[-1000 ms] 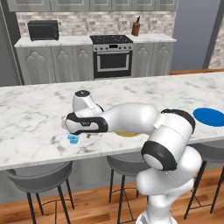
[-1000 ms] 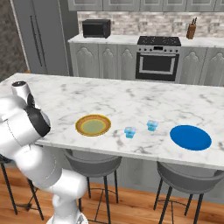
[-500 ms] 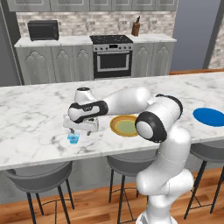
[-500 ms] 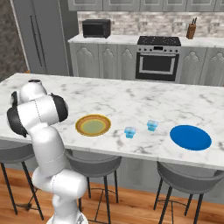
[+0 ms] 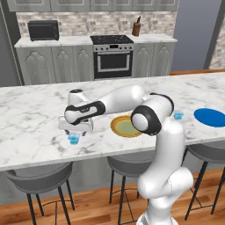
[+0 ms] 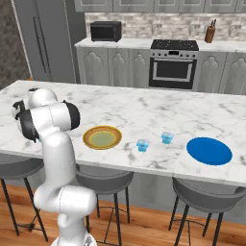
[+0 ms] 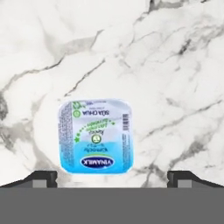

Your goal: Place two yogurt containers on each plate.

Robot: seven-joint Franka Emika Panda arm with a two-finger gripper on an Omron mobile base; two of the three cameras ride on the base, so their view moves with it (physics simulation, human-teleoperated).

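gripper (image 5: 74, 132) now over yogurt cup (image 5: 74, 139), three cups, two plates

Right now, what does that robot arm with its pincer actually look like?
The arm is made of glossy white rounded segments linked by dark, nearly black joint rings, like fat tubes bent at elbows. Its hand block is white over grey. The pincer ends in two small dark, squared finger tips. No cables are visible.

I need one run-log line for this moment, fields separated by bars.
gripper: open, above yogurt container | container: upright on marble counter, not held | gold-rimmed plate: no containers | blue plate: no containers
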